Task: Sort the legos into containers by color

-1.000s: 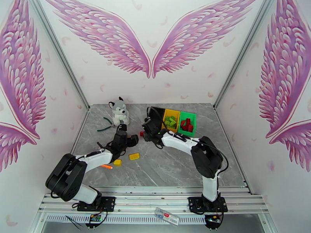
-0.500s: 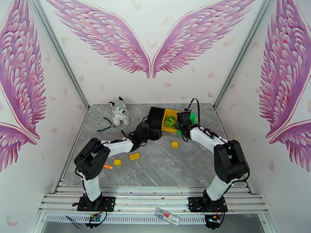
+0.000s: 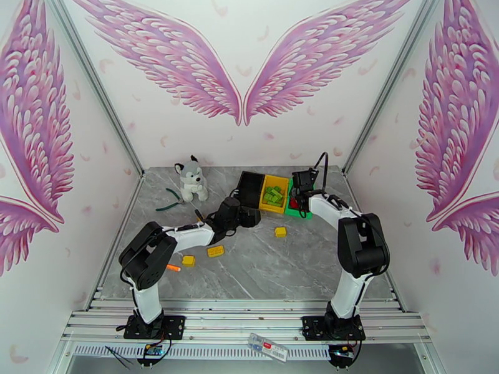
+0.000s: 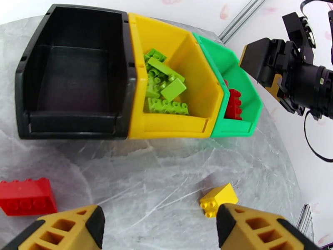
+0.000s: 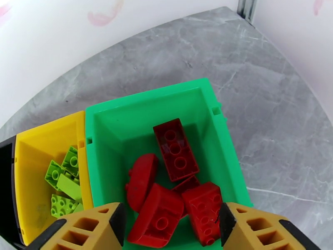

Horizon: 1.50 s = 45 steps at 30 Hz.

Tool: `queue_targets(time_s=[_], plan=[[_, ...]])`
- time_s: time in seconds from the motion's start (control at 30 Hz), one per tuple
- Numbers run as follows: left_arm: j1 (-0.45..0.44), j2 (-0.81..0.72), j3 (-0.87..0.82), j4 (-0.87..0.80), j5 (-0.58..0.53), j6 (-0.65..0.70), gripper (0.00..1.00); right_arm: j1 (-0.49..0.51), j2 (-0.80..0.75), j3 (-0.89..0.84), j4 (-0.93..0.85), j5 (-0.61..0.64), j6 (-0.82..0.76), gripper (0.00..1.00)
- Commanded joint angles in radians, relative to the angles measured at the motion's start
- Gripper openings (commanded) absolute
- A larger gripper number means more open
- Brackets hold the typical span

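The containers stand joined in a row: black (image 4: 75,126), yellow (image 4: 195,88) and green (image 4: 243,103). Light green legos (image 4: 166,90) lie in the yellow one, red legos (image 5: 175,148) in the green one (image 5: 145,107). My right gripper (image 5: 170,234) hangs open directly above the green container (image 3: 298,212), nothing between its fingers. My left gripper (image 4: 160,232) is open low over the table in front of the containers. A red lego (image 4: 27,196) lies by its left finger and a yellow lego (image 4: 217,199) by its right finger. Two more yellow legos (image 3: 215,251) lie nearer the left arm.
A plush husky (image 3: 191,179) and green-handled pliers (image 3: 167,201) sit at the back left. An orange marker (image 3: 169,267) lies beside the left arm. The right gripper (image 4: 270,65) hovers over the green container's nearer part.
My right gripper swung from the table's middle to above the green container and now stands open. My left gripper moved right toward the containers, then held still.
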State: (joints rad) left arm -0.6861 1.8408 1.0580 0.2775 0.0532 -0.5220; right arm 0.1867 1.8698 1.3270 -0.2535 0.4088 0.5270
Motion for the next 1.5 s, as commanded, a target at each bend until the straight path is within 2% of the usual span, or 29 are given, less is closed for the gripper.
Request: queue_targets(time_s=[0.0,0.13,0.23,0.53,0.77,0.87,1.03,1.27,1.47], plan=[[0.013,-0.074,-0.041,-0.011,-0.052,0.020,0.77,0.017,-0.065,-0.033,0.036,-0.028,-0.014,0.71],[0.024,-0.114,-0.081,-0.013,-0.102,0.027,0.78,0.060,-0.125,-0.093,0.089,-0.059,-0.042,0.80],[0.037,-0.139,-0.107,-0.020,-0.138,0.034,0.78,0.096,-0.147,-0.113,0.110,-0.102,-0.058,0.83],[0.119,-0.263,-0.250,-0.016,-0.241,-0.001,0.80,0.265,-0.110,-0.087,0.123,-0.197,-0.146,0.84],[0.191,-0.388,-0.378,-0.006,-0.294,-0.028,0.82,0.388,0.010,-0.005,0.122,-0.319,-0.197,0.81],[0.212,-0.429,-0.414,-0.010,-0.306,-0.033,0.82,0.425,0.082,0.063,0.088,-0.327,-0.178,0.81],[0.233,-0.482,-0.466,-0.013,-0.314,-0.042,0.83,0.468,0.198,0.164,0.044,-0.336,-0.102,0.87],[0.250,-0.525,-0.514,-0.012,-0.314,-0.048,0.84,0.508,0.313,0.275,-0.021,-0.274,-0.023,0.90],[0.266,-0.559,-0.541,-0.013,-0.305,-0.045,0.84,0.544,0.386,0.356,-0.090,-0.169,0.025,0.90]])
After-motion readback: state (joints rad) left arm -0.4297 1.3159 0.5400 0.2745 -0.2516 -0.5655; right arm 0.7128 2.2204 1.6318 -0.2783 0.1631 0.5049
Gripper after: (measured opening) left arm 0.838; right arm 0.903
